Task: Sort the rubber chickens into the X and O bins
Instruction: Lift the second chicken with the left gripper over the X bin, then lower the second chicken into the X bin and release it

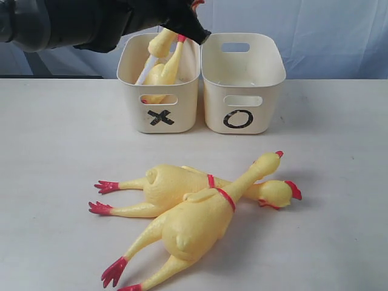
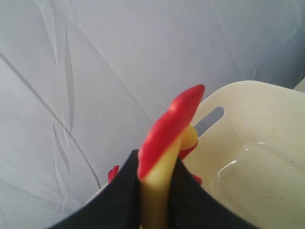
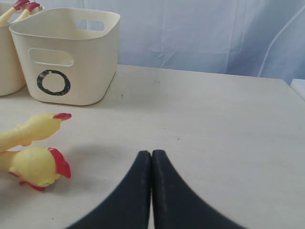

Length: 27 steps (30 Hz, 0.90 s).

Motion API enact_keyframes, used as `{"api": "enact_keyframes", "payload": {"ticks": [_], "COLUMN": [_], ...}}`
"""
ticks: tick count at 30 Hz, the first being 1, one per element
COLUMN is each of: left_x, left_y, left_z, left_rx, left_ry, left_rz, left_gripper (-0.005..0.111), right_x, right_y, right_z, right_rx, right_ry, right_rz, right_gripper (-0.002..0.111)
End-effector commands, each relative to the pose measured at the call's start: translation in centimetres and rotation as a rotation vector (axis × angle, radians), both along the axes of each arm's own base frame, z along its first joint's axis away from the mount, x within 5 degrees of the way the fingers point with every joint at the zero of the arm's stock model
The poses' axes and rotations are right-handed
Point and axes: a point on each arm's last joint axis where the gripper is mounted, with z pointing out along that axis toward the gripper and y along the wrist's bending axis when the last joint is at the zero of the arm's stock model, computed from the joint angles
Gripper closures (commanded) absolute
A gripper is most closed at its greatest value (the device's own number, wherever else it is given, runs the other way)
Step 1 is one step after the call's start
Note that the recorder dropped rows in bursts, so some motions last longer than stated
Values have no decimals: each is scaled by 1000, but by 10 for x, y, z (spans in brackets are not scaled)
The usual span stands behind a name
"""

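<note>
Two large rubber chickens lie crossed on the table, one point(image 1: 173, 185) behind and one point(image 1: 197, 221) in front; their heads point(image 3: 40, 164) show in the right wrist view. The X bin point(image 1: 159, 112) holds smaller chickens point(image 1: 159, 76). My left gripper point(image 1: 189, 29) hangs over that bin's right rim, shut on a thin yellow chicken neck under a red comb point(image 2: 167, 133); the gripper point(image 2: 157, 162) clamps it from both sides. The O bin point(image 1: 242, 91) stands empty beside it point(image 2: 257, 157). My right gripper point(image 3: 151, 153) is shut on nothing, well above the table right of the chickens.
A pale blue cloth backdrop point(image 1: 327, 30) hangs behind the bins. The O bin point(image 3: 66, 57) and the edge of the X bin point(image 3: 9, 62) stand far from the right gripper. Bare tabletop point(image 3: 214, 124) spreads to the right of the O bin.
</note>
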Motion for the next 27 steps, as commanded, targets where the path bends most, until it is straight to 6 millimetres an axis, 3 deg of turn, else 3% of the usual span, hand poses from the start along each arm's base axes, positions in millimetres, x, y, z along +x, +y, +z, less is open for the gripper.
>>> {"api": "enact_keyframes", "payload": {"ticks": [1, 12, 16, 22, 27], "left_x": [12, 33, 38, 41, 42], "left_y": [11, 9, 11, 16, 19], "left_z": [-10, -40, -45, -48, -47], "left_rx": [-79, -24, -21, -20, -47], "left_ry": [51, 61, 47, 38, 33], "left_rz": [70, 92, 135, 170, 221], "left_gripper": [107, 102, 89, 58, 49], "right_x": [0, 0, 0, 0, 0], "right_y": [0, 0, 0, 0, 0], "right_z": [0, 0, 0, 0, 0], "right_rx": [3, 3, 3, 3, 3], "right_ry": [-12, -12, -12, -12, -12], "right_rz": [-5, -5, -5, -5, -5], "right_gripper": [107, 107, 107, 107, 107]}}
